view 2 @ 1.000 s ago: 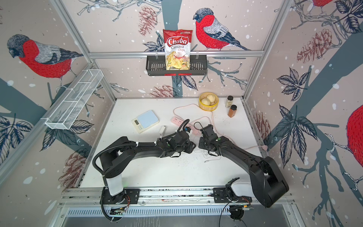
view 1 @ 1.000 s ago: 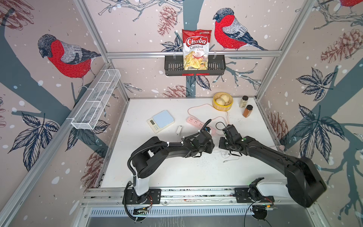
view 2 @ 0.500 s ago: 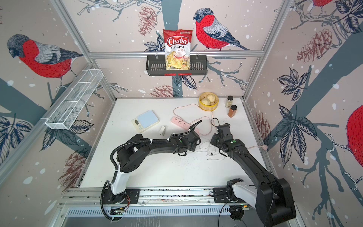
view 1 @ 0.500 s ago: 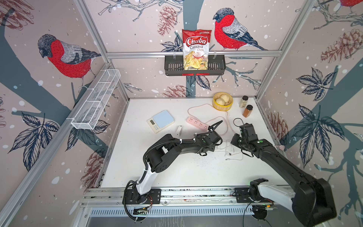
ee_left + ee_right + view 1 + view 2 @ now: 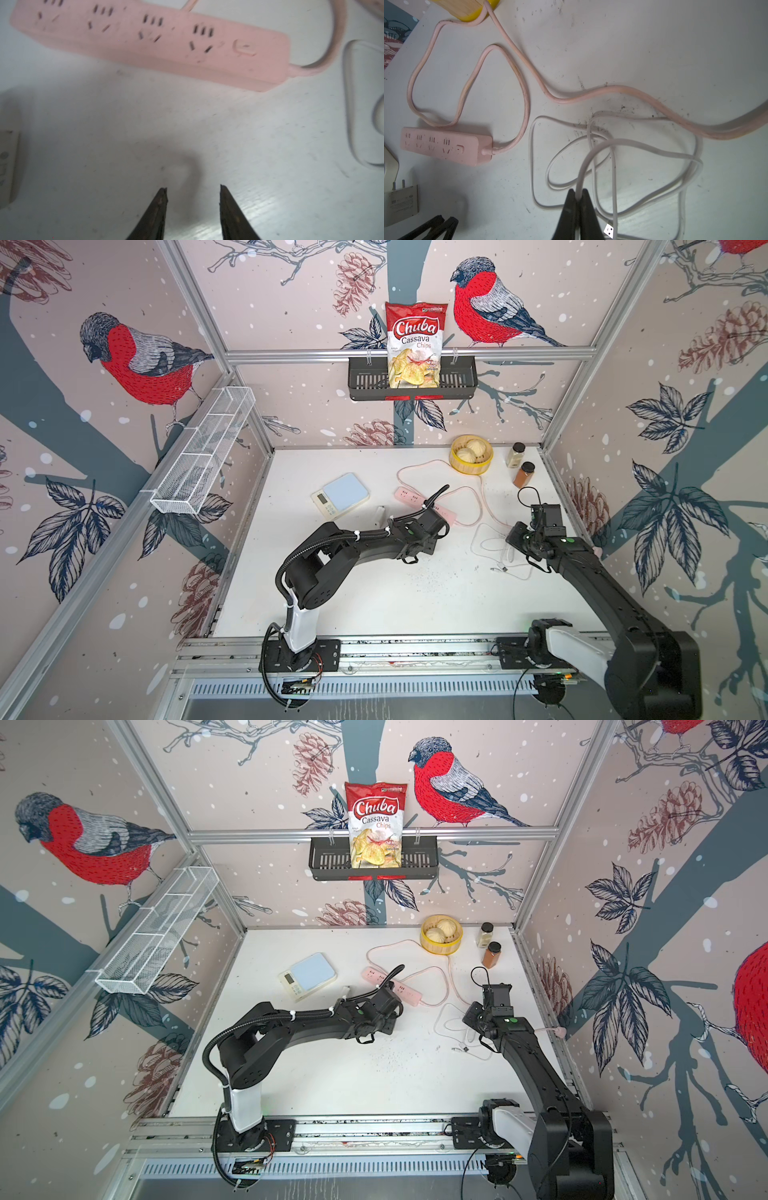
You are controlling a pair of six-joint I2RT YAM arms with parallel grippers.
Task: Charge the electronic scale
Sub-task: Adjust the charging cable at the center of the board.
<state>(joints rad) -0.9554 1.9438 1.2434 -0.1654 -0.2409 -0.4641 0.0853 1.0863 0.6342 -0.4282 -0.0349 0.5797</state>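
Note:
The electronic scale [image 5: 340, 499] [image 5: 307, 977], cream with a pale blue plate, lies at the back left of the table, apart from both grippers. My left gripper [image 5: 193, 187] [image 5: 417, 533] is open and holds nothing, low over bare table just in front of the pink power strip [image 5: 155, 39] [image 5: 405, 495]. A white plug adapter [image 5: 380, 514] [image 5: 8, 166] lies between the scale and the strip. My right gripper [image 5: 578, 192] [image 5: 513, 539] is shut on the white charging cable [image 5: 612, 145] [image 5: 484, 531], whose loops lie on the table. The cable's USB plug [image 5: 608, 230] lies loose beside the fingers.
The strip's pink cord [image 5: 571, 97] [image 5: 469, 493] loops across the table to the right wall. At the back right stand a yellow steamer [image 5: 469, 466] with buns and two spice bottles [image 5: 515, 454] [image 5: 524, 475]. A wire basket [image 5: 203, 456] hangs on the left wall, a black shelf [image 5: 365, 379] with a chips bag on the back wall.
The two grippers were close together at mid-table. My right gripper has moved to the right, still shut on the white cable. The left arm's elbow is about where it was.

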